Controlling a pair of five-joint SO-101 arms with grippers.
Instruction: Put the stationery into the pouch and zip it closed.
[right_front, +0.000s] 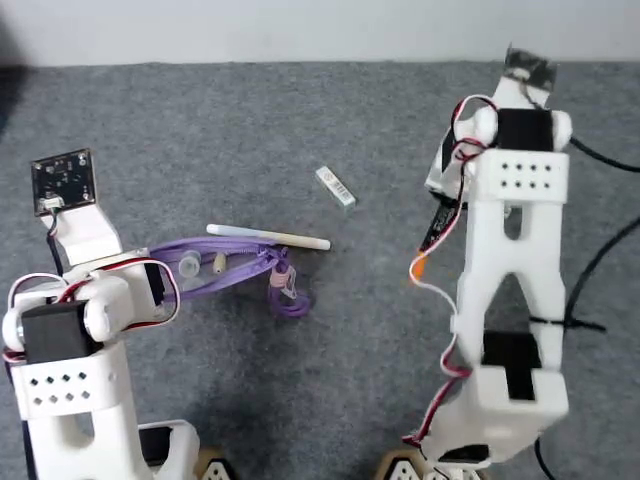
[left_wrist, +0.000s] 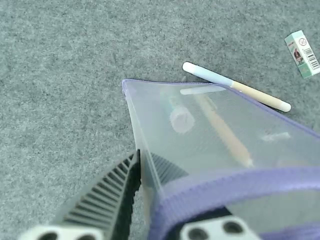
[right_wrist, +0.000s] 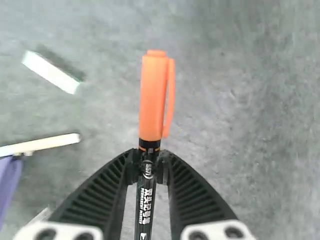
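From above, the grey worktop (right_front: 200, 130) carries two white arms. The left arm (right_front: 70, 350) stands at the near left corner and holds one end of the pouch (right_front: 235, 272), which is clear with a purple edge. The pouch stretches from that arm toward the middle. Just beyond the pouch lies a pale pen (right_front: 268, 236), and a bit farther off a small eraser (right_front: 335, 187). The right arm (right_front: 515, 200) is well apart on the other side, and a black marker (right_front: 432, 232) with an orange cap hangs from it, above the worktop.

In the left wrist view, the jaws of the left gripper (left_wrist: 145, 165) are clamped on the wall of the pouch, close to its purple rim. Through the clear side I see two things inside - a beige stick (left_wrist: 225, 132) and a small pale cap-like piece (left_wrist: 180, 119). The pen lies outside, just beside the pouch's far edge, and the eraser is near the corner of the view.

In the right wrist view, the jaws of the right gripper (right_wrist: 149, 160) are pressed together on the black barrel of the marker, with the orange cap pointing away from them. Beyond, on the worktop, are the eraser, the tip of the pen and a purple corner of the pouch.
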